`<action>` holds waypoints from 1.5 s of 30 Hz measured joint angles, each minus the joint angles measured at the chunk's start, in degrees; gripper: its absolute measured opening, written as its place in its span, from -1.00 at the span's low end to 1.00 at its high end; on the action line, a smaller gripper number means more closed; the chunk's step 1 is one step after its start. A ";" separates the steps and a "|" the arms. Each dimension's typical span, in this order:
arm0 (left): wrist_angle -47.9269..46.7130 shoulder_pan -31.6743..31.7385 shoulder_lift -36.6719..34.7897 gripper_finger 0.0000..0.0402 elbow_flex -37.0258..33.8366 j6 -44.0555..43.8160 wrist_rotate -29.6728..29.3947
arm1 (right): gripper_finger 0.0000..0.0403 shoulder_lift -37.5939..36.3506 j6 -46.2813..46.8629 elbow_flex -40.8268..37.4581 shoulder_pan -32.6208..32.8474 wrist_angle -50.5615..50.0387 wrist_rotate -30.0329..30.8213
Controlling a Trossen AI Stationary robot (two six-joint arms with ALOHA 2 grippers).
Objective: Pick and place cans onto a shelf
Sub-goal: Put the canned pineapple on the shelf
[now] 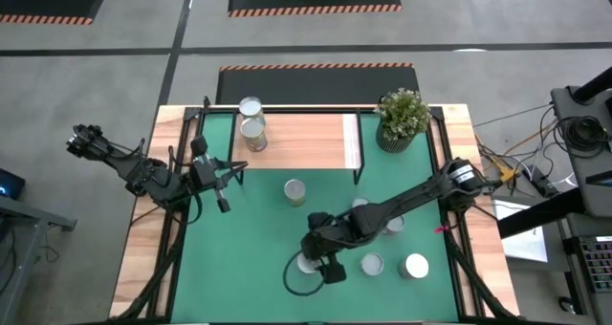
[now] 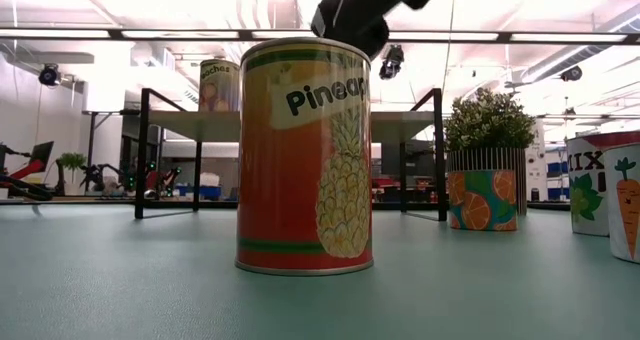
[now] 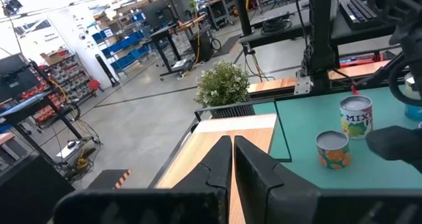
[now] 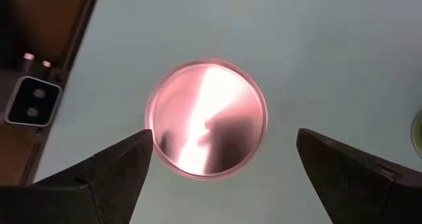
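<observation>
Two cans (image 1: 251,120) on wooden shelf (image 1: 296,140) — green mat (image 1: 249,258), workshop behind.

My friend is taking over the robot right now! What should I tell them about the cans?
Right end effector: open, above the pineapple can near the mat's front edge, not yet gripping.
Left end effector: shut, empty, waiting at the mat's left beside the shelf.
Done: two cans stand on the shelf's left end.
Left: the pineapple can, one can mid-mat, and at least three more at front right, partly hidden by the arm.
</observation>
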 joint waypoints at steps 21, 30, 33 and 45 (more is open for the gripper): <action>-0.35 0.00 0.09 -1.00 -0.23 -1.13 0.02 | 0.81 5.64 -1.31 -0.02 -2.31 6.41 -9.46; -0.37 0.00 0.11 -1.00 -0.35 -1.75 0.02 | 0.71 6.36 -2.72 -0.04 -3.53 5.76 -9.04; -0.37 0.00 0.11 -1.00 -0.35 -1.73 0.04 | 0.59 6.29 -2.76 -0.04 -3.43 5.80 -8.86; -1.36 0.00 -4.32 -1.00 -0.63 1.52 0.01 | 0.63 1.93 1.09 -0.04 -4.99 4.91 -9.67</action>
